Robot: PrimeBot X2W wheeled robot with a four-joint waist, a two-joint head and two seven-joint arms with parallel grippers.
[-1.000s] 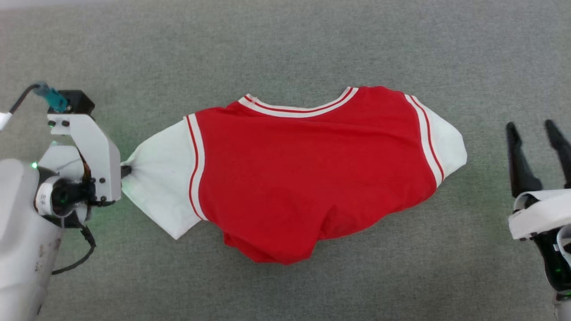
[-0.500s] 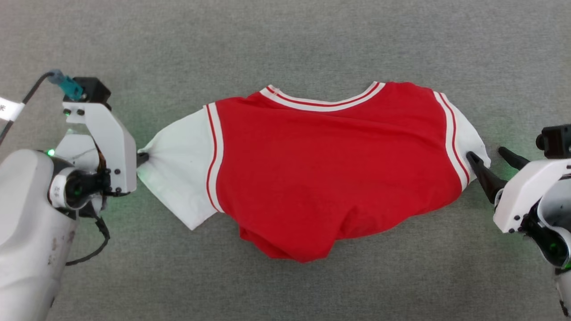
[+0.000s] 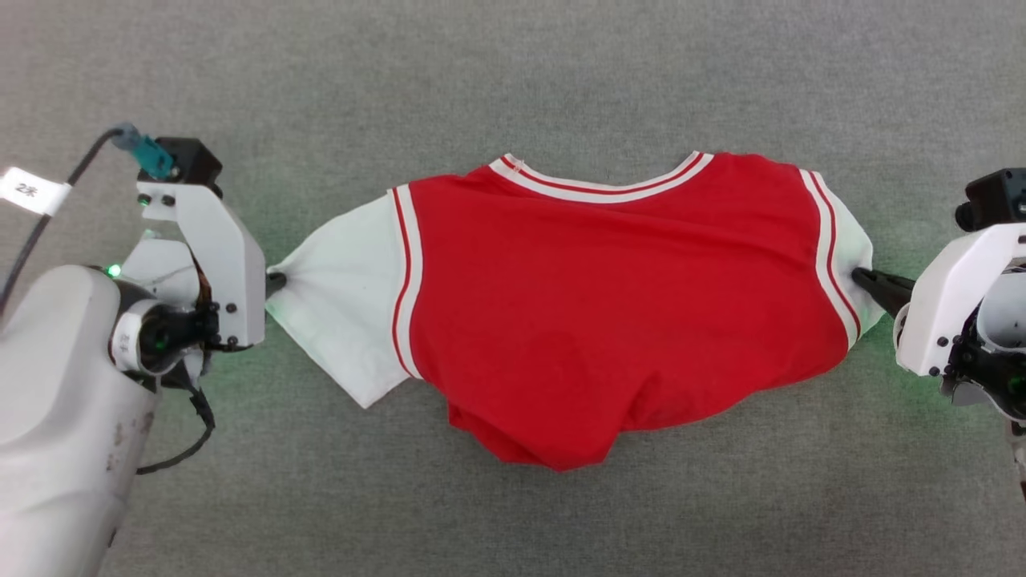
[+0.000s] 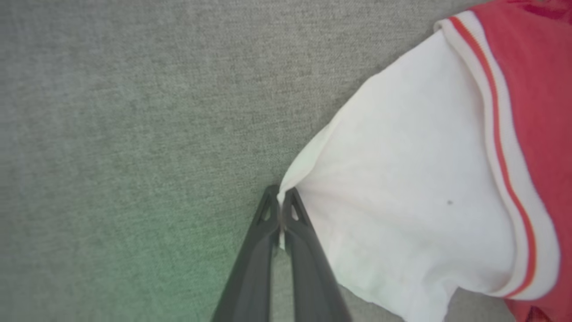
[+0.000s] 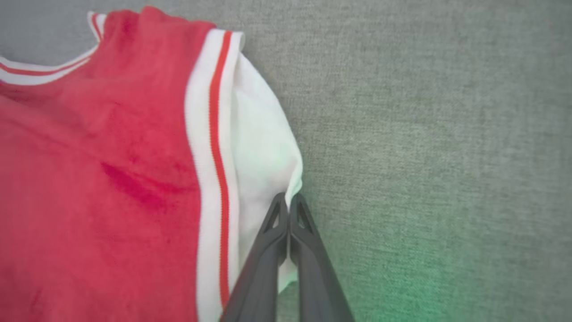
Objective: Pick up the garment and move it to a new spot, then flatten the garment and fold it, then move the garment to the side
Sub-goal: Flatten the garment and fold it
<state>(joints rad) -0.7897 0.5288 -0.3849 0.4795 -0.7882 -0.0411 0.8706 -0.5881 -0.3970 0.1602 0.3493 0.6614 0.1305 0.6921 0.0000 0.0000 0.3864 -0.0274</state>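
1. Flat grey woven surface (image 3: pixel 513 72): extends past the garment on every side and carries it.

2. Garment: large red short-sleeved jersey shirt (image 3: pixel 609 304) with white sleeves and red-and-white striped trim. It lies on the surface, spread sideways between the two grippers. The striped neckline (image 3: pixel 601 183) forms the garment's far edge. The red lower part is bunched into a rounded fold (image 3: pixel 553 445) at the garment's near edge.

3. Left white sleeve (image 3: pixel 345 320): at the garment's left end, drawn to a point at its outer edge.

4. Right white sleeve (image 3: pixel 856 252): at the garment's right end, showing as a narrow strip beyond the striped trim.

5. Left gripper (image 3: pixel 276 282): at the garment's left end. Jaws are closed on the outer edge of the left white sleeve. In the left wrist view, the dark fingers (image 4: pixel 254 268) meet at the tips with white cloth pinched between them.

6. Right gripper (image 3: pixel 862 279): at the garment's right end. Jaws are closed on the edge of the right white sleeve. In the right wrist view, the dark fingers (image 5: pixel 263 268) meet with white cloth between them.

7. Small white label (image 3: pixel 30 191) on a black cable: beyond the left gripper, well apart from the garment.
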